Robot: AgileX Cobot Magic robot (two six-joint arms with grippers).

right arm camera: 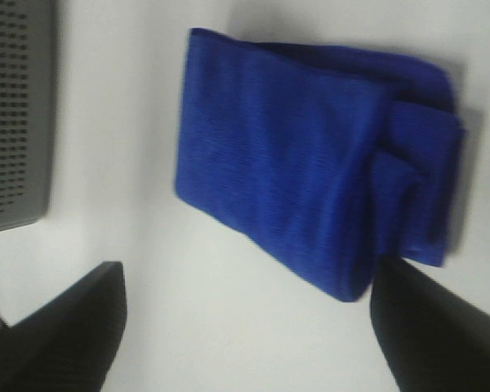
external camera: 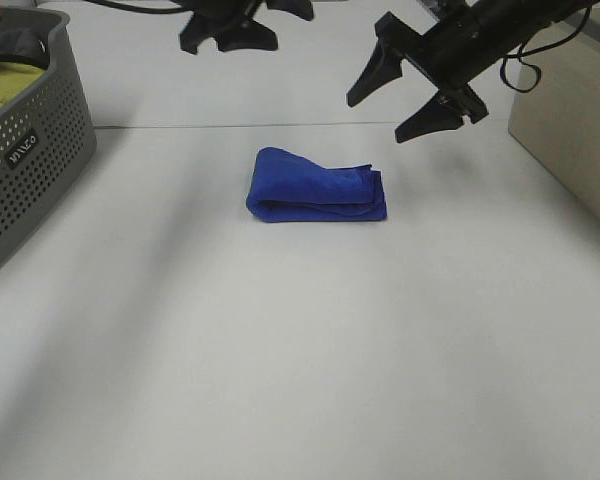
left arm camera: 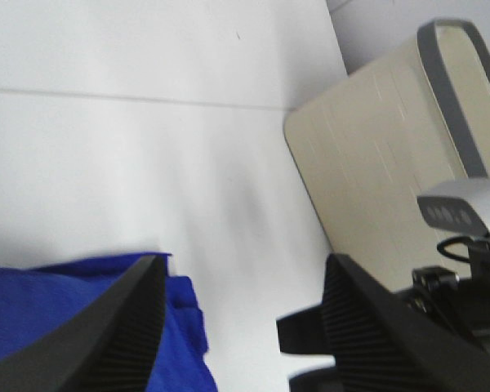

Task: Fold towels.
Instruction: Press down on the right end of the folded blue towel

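Note:
The royal-blue fuzzy towel (external camera: 317,186) lies folded into a small thick bundle in the middle of the white table. It also shows in the right wrist view (right arm camera: 310,155) and partly in the left wrist view (left arm camera: 73,314). My right gripper (external camera: 398,112) is open and empty, raised above the table behind and to the right of the towel. My left gripper (external camera: 228,42) is open and empty, raised at the far edge behind the towel. No white tag shows.
A grey perforated basket (external camera: 25,150) with a yellow-green cloth (external camera: 2,85) stands at the far left. A beige box (external camera: 570,115) stands at the right edge of the table (external camera: 280,360).

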